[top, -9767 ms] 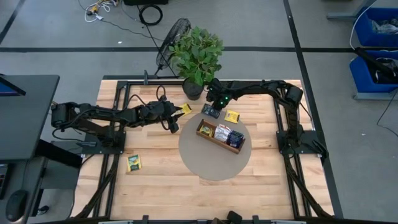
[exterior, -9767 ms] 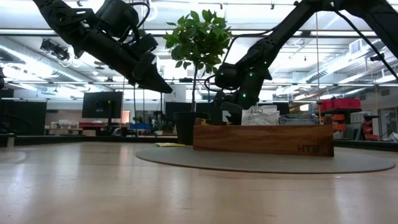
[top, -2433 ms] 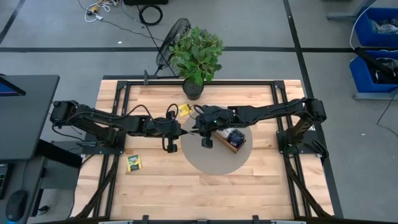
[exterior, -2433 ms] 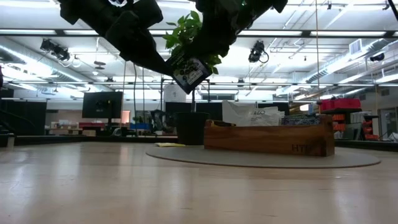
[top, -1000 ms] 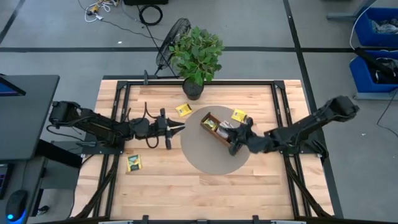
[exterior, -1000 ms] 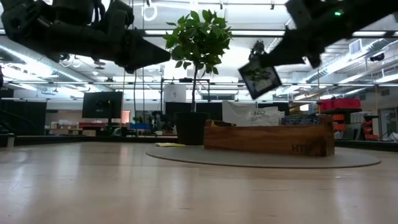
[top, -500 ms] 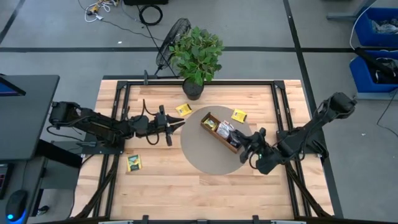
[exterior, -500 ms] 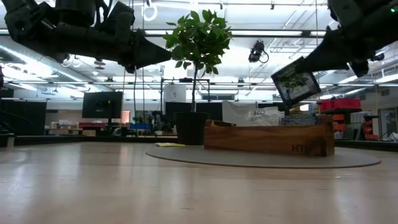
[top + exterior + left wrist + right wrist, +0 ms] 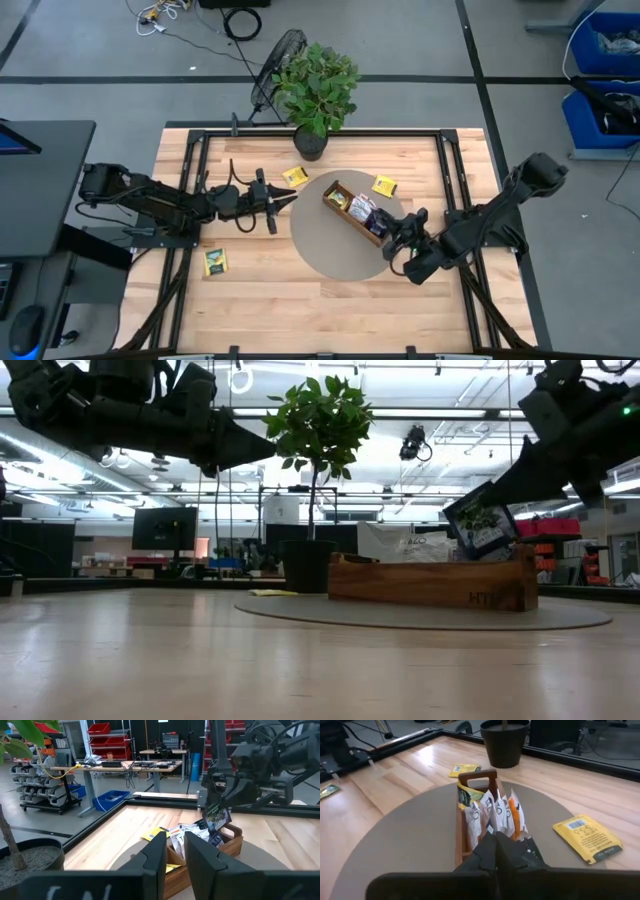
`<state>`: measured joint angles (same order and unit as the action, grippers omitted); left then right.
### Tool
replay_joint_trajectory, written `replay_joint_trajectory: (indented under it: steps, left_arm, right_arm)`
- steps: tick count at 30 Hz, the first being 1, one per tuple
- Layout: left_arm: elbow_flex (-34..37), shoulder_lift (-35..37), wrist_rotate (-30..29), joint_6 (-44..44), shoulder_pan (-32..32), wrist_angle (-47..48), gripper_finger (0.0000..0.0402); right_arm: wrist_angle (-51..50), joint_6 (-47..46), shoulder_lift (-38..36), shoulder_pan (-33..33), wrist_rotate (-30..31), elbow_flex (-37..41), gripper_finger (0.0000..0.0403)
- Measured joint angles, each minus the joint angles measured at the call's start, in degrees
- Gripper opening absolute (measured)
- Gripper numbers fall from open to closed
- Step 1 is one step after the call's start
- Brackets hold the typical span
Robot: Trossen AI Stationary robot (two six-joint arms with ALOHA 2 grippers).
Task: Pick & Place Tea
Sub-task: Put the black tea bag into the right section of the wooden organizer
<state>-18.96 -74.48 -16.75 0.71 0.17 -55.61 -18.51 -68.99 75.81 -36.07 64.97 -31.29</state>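
Low view: right gripper (image 9: 500, 495) clenches 1 tea packet (image 9: 481, 520) above wooden box (image 9: 430, 582); left gripper's (image 9: 290, 199) fingers slightly apart.

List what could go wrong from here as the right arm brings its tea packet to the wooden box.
The right gripper pinches the dark tea packet by one edge only, tilted; it could swing or slip. The wooden box already holds upright packets, so the new one may catch and topple them.
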Motion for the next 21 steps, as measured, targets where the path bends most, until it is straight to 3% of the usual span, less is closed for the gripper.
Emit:
replay_joint_trajectory:
  steps: [21]
  left_arm:
    - [-0.02,0.0,-0.02,0.0,0.06,-0.25,0.0073]
  right_arm:
    - [2.93,-4.34,10.95,0.04,0.94,-0.02,0.0017]
